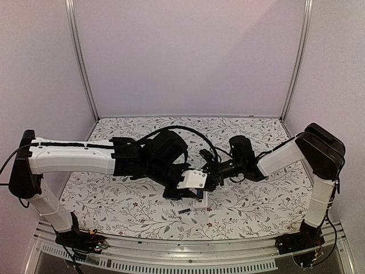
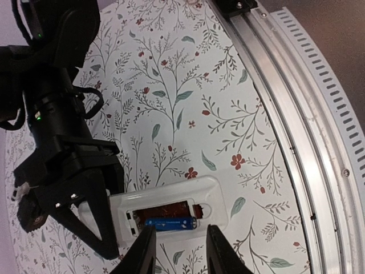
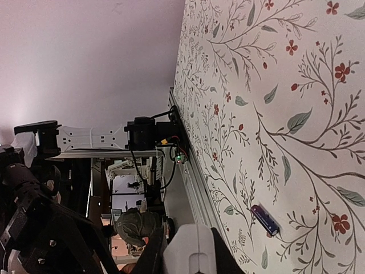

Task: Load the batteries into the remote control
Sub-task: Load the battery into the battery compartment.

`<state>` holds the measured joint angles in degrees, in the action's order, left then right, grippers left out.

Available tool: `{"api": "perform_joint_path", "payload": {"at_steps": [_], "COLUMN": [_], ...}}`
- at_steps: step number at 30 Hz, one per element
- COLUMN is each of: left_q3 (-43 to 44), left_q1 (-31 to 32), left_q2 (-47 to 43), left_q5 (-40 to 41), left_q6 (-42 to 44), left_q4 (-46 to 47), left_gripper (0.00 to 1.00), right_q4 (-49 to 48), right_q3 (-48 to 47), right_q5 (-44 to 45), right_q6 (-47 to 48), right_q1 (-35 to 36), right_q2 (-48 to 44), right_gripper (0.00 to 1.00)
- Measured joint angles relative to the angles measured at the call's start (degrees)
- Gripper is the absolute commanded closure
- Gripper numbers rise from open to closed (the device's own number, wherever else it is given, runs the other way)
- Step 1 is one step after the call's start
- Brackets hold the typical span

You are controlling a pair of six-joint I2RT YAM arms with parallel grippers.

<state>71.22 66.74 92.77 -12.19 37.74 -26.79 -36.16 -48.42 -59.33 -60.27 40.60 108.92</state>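
While my right end effector [image 3: 189,254] clamps one end of the remote control [image 2: 165,197], which is turned back side up, the blue battery [image 2: 170,224] lies already in the recessed bay [image 2: 171,212]; so I judge the task about half done; my left end effector [image 2: 179,248] hangs just over that battery, fingers parted and holding nothing that I can see; the dark battery [image 3: 265,220] lies loose on the bench [image 3: 319,114], near the remote control; it is still to be picked up and seated.
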Motion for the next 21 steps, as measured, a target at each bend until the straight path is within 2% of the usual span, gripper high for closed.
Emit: {"api": "perform_joint_path", "payload": {"at_steps": [21], "left_q3": [2.64], "left_q1": [0.0], "left_q2": [5.53], "left_q5": [-2.16], "left_q6": [1.92], "left_q4": [-3.08], "left_gripper": [0.69], "right_q4": [2.93], "right_q3": [-0.92], "right_q5": [0.0], "right_q6": [2.56], "right_q1": [0.79], "right_q2": [0.0], "right_gripper": [1.0]}}
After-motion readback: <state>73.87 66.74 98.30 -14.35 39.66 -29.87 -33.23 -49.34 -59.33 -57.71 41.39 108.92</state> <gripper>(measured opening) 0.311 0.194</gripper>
